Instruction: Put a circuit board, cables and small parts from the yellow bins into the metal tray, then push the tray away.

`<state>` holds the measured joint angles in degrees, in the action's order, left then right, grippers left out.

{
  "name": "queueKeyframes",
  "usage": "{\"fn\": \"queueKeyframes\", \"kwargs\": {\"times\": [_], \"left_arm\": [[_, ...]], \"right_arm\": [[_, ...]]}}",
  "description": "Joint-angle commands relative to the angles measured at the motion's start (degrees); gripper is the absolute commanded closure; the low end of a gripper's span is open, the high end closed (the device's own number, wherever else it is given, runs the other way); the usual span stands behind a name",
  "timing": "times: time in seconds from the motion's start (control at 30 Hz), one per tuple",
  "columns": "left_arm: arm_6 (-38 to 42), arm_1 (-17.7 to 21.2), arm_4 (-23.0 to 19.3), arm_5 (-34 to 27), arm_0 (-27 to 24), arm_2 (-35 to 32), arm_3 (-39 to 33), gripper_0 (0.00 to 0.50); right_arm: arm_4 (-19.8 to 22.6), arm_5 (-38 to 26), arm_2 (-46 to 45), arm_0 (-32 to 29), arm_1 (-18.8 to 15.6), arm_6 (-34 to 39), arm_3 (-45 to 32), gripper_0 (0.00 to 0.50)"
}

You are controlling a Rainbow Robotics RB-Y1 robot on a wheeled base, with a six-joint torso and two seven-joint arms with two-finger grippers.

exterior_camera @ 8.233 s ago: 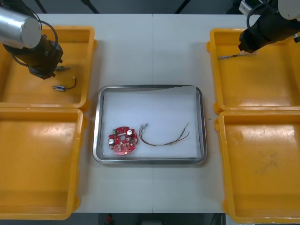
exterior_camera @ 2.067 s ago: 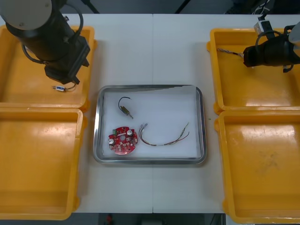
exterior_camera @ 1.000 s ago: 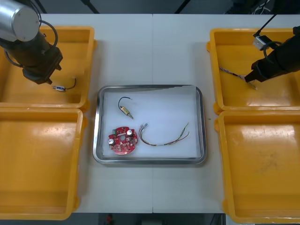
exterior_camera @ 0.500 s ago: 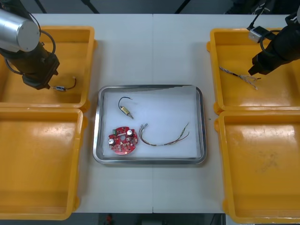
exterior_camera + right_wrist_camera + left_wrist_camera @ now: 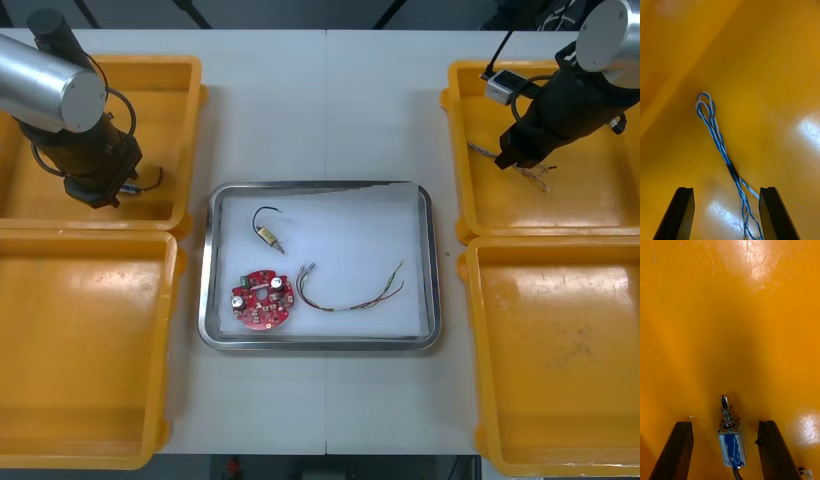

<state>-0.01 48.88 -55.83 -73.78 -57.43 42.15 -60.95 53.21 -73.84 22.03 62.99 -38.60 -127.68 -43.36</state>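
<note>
Left tool [image 5: 724,423] astride edge-cropped metal part [image 5: 731,445]

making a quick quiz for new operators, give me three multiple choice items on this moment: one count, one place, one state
1. How many red circuit boards lie in the metal tray?
A. none
B. one
C. three

2. Where is the twisted blue and white cable?
A. on the bare table
B. in the metal tray
C. in the far right yellow bin, running between the right pincer's fingers

3. How does the left pincer stand?
A. open, with a small metal part between its fingers
B. shut on nothing
C. shut on a board

Answers:
1 B: the front view shows a single round red board on the tray's white inside.
2 C: the right wrist view shows the cable on the bin floor.
3 A: the left wrist view shows the fingers apart, neither touching the part.
</note>
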Motion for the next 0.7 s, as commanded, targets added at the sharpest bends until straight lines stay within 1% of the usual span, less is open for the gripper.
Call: {"fn": "queueKeyframes", "kwargs": {"times": [0.03, 0.2, 0.4, 0.5, 0.53, 0.57, 0.6, 0.63, 0.67, 0.7], "left_arm": [[-1.0, -1.0, -1.7, 0.5, -2.7, 0.2, 0.4, 0.000], [-1.2, -1.2, -2.6, 0.5, -2.7, 0.1, 0.4, 0.000], [-1.5, -1.4, -2.4, 0.7, -2.3, 0.2, 0.4, 0.000], [-1.8, -1.4, -2.4, 1.2, -2.0, 0.2, 0.4, 0.000], [-2.0, -1.4, -2.3, 1.6, -1.7, 0.2, 0.5, 0.048], [-2.2, -1.4, -2.3, 1.7, -1.5, 0.2, 0.4, 0.113], [-2.2, -1.4, -2.3, 1.7, -1.5, 0.2, 0.4, 0.113], [-2.4, -1.4, -2.1, 1.9, -1.5, 0.2, 0.3, 0.195], [-2.4, -1.4, -1.9, 1.9, -1.5, 0.2, 0.3, 0.225], [-2.5, -1.5, -1.7, 1.9, -1.5, 0.2, 0.2, 0.273]], "right_arm": [[-0.8, 1.9, 0.1, 2.3, 1.4, -1.9, -0.9, 0.000], [-0.9, 3.6, 0.8, 2.2, 1.7, -2.0, 0.1, 0.000], [-1.0, 6.5, 0.9, 2.2, 2.4, -2.6, 3.4, 0.000], [-1.0, 6.8, 0.9, 2.2, 2.6, -2.8, 3.8, 0.000], [-1.0, 6.6, 1.0, 2.2, 2.5, -2.9, 3.8, 0.000], [-1.0, 6.5, 1.0, 2.2, 2.5, -2.8, 3.8, 0.000], [-1.0, 6.5, 1.0, 2.2, 2.5, -2.8, 3.8, 0.000], [-1.0, 6.5, 1.4, 2.2, 2.6, -2.8, 3.8, 0.000], [-1.0, 6.5, 1.6, 2.2, 2.6, -2.8, 3.8, 0.000], [-1.0, 6.5, 2.0, 2.2, 2.6, -2.7, 3.8, 0.000]]}}
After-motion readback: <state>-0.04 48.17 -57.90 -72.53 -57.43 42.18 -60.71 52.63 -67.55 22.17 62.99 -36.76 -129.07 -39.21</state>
